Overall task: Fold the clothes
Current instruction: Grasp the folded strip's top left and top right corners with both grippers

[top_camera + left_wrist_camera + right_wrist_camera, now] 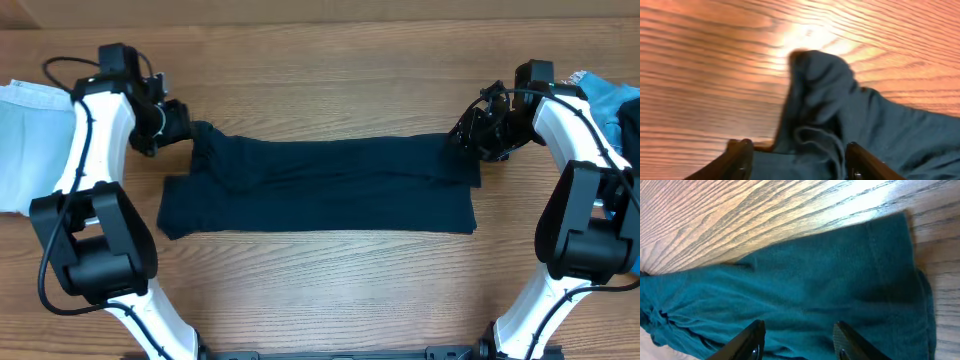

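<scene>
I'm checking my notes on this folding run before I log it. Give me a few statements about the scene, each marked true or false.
1. The navy garment lies stretched out as a long strip across the table. True.
2. The pale blue cloth lies on top of the navy garment. False: it lies apart from it, at the table's left side.
3. The left gripper has its jaws apart, over a bunched corner of the navy garment. True.
4. The right gripper holds the navy garment lifted off the table. False: its jaws stand apart and the fabric under them lies flat on the wood.
</scene>
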Robot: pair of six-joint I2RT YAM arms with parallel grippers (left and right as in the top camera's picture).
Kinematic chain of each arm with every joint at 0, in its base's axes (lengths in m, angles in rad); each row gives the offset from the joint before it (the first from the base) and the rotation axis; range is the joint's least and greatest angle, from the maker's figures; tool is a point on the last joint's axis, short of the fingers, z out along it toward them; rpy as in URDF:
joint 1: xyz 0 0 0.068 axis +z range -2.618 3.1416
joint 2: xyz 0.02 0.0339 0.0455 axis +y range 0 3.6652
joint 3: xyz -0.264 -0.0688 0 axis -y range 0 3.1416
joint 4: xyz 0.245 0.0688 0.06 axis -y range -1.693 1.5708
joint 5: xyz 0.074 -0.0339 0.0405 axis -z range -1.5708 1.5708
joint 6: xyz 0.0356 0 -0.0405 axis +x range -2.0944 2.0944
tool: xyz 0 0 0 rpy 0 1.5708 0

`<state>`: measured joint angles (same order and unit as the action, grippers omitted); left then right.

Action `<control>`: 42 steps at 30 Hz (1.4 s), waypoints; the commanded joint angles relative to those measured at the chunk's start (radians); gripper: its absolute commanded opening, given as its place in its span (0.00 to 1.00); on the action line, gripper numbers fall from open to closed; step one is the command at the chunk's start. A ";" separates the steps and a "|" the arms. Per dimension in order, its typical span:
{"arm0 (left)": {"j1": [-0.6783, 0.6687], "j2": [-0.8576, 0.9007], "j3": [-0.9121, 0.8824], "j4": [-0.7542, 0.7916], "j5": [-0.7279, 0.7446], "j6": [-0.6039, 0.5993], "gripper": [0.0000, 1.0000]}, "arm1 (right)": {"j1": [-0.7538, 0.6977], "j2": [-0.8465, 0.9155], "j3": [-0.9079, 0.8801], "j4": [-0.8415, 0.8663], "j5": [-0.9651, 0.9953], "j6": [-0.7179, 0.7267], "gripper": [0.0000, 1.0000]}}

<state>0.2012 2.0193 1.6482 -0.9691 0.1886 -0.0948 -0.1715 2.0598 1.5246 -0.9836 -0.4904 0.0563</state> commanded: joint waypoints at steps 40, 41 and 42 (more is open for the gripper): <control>0.061 0.148 -0.140 0.330 0.210 -0.138 0.07 | -0.009 -0.038 -0.082 0.056 -0.006 -0.006 0.53; 0.063 0.148 -0.140 0.331 0.213 -0.138 0.08 | -0.009 -0.039 -0.082 0.051 -0.038 -0.023 0.54; 0.063 0.149 -0.140 0.331 0.212 -0.137 0.09 | -0.008 -0.042 -0.082 0.051 -0.061 -0.035 0.55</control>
<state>0.2501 2.1471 1.5166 -0.6449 0.3561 -0.2119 -0.1761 2.0598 1.4467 -0.9302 -0.4282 0.0849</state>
